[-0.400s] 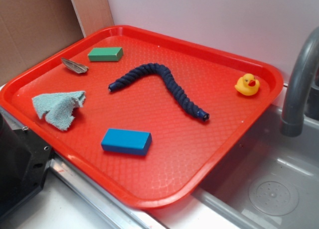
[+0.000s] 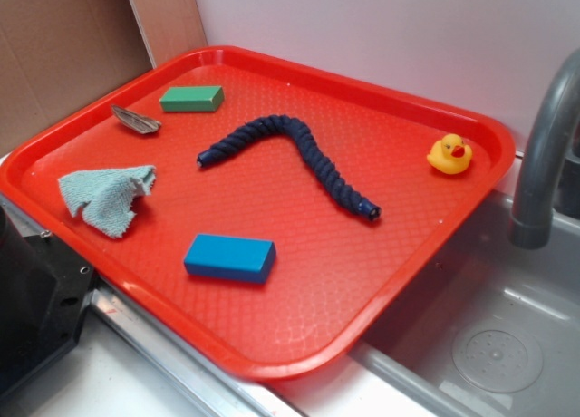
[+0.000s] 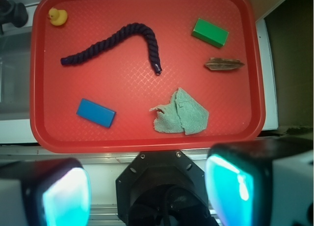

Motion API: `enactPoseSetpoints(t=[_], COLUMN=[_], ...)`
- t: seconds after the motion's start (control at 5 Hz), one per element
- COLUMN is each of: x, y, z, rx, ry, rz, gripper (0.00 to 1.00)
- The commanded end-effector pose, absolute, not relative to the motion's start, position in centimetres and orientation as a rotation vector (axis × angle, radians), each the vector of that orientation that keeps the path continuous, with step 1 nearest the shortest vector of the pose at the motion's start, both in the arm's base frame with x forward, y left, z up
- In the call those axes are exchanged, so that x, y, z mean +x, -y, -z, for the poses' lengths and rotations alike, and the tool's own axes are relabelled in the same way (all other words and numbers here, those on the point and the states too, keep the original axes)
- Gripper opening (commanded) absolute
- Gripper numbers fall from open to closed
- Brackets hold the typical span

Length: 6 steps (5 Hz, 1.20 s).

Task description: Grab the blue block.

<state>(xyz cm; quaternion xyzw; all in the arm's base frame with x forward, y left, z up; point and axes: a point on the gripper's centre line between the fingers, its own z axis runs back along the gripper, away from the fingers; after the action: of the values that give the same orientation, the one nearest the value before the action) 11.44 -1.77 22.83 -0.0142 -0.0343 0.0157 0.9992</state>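
Nothing has moved since the earlier frame: every object on the red tray (image 2: 426, 245) sits exactly where it did. In the wrist view the gripper (image 3: 147, 189) hangs high above and outside the tray's near edge, its two fingers spread wide apart with nothing between them.

The blue block (image 2: 230, 257) lies flat near the tray's front edge, with bare tray all round it. That edge is the main worry: a descent that lands slightly off could set one finger on the raised rim, or push the smooth brick sliding across the tray instead of pinching it. The block also lies at an angle, so closing without turning to span its narrow width may twist it out.

The crumpled green cloth (image 2: 107, 196) is the nearest neighbour, apart from the block. The navy rope (image 2: 299, 150), green block (image 2: 192, 99), a dark feather-like scrap (image 2: 136, 120) and rubber duck (image 2: 450, 154) lie well away. The approach looks clear.
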Motion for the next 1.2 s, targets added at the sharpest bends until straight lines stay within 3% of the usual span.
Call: enactPoseSetpoints(t=[0.0,0.4,0.6,1.0], x=[12.9,14.5,15.6,15.6], y=[5.3,6.8,7.8,9.3], z=[-13.8,-6.8,-5.1,-2.2], rx=[-0.117,-0.033,0.032,-0.028], ry=[0.122,0.085,0.127,0.092], rz=[0.466,0.731,0.833,0.926], gripper=[1.00,1.00,1.00,1.00])
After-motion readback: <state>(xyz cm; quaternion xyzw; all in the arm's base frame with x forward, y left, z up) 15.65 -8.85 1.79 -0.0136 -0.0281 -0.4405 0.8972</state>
